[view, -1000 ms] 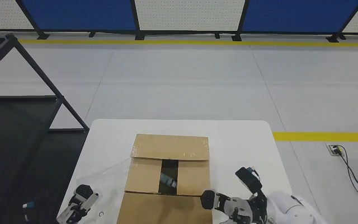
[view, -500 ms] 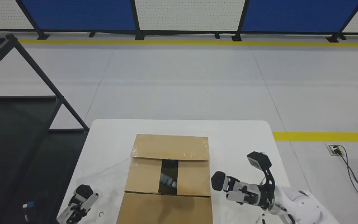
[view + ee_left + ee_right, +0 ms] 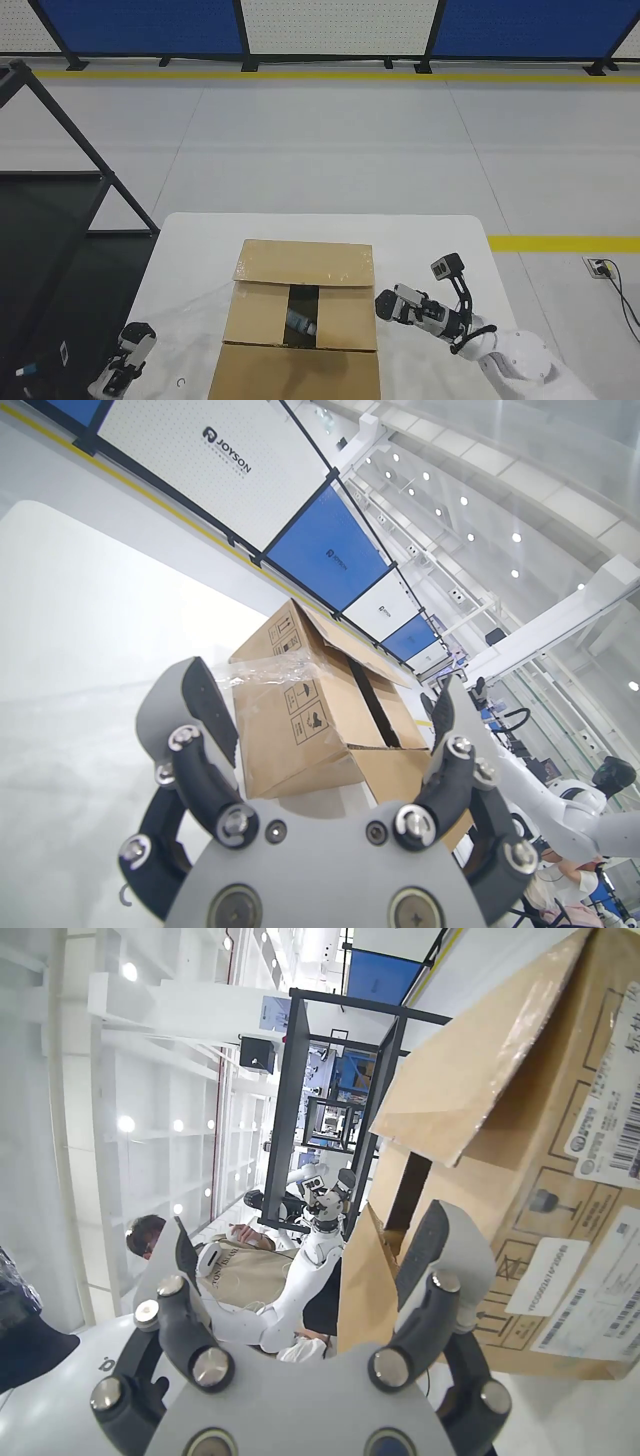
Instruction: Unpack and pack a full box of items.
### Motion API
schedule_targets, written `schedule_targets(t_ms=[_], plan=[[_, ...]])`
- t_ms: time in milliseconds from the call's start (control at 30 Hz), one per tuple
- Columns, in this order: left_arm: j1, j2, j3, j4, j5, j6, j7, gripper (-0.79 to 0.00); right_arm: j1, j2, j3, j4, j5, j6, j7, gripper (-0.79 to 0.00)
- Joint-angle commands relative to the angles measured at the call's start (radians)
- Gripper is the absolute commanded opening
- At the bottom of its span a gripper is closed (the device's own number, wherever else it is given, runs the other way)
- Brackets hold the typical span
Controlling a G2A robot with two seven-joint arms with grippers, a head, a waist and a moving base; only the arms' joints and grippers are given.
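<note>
A brown cardboard box (image 3: 300, 300) stands in the middle of the white table (image 3: 440, 250). Its top flaps leave a narrow dark gap where a packed item (image 3: 300, 322) shows. My right gripper (image 3: 388, 305) is open against the box's right side. In the right wrist view the gripper (image 3: 305, 1248) has one finger (image 3: 425, 1253) beside a raised flap (image 3: 365, 1288) of the box (image 3: 540, 1168). My left gripper (image 3: 128, 362) sits low at the table's front left corner. It (image 3: 325, 700) is open and empty, and faces the box (image 3: 310, 710) from a distance.
A black metal frame (image 3: 60, 190) stands off the table's left side. Clear tape (image 3: 270, 667) hangs loose from the box's left wall, and a small ring (image 3: 180, 382) lies near the front left edge. Bare table stretches behind and right of the box.
My right arm has swung from the front right corner up to the box's right side. The left gripper has slid slightly left toward the table's edge.
</note>
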Motion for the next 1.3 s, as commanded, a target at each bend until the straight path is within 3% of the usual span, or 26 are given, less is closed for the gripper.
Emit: schedule_targets(t_ms=[0, 233, 433, 800, 1267], plan=[[-0.004, 0.0, 0.002, 0.003, -0.006, 0.005, -0.007, 0.0, 0.011, -0.006, -0.005, 0.023, 0.013, 0.012, -0.004, 0.0], [-0.013, -0.002, 0.002, 0.006, -0.001, 0.013, -0.01, 0.0, 0.081, -0.039, -0.052, 0.103, 0.05, 0.068, -0.004, 0.0], [-0.014, -0.003, -0.003, 0.018, -0.011, 0.018, -0.007, 0.0, 0.144, -0.07, -0.092, 0.149, 0.081, 0.04, 0.053, 0.0], [-0.006, -0.005, -0.012, 0.022, -0.032, 0.009, -0.001, 0.0, 0.289, -0.129, -0.136, 0.245, 0.065, 0.075, -0.054, 0.0], [-0.006, -0.005, -0.012, 0.022, -0.032, 0.009, -0.001, 0.0, 0.298, -0.131, -0.137, 0.252, 0.056, 0.081, -0.063, 0.0]])
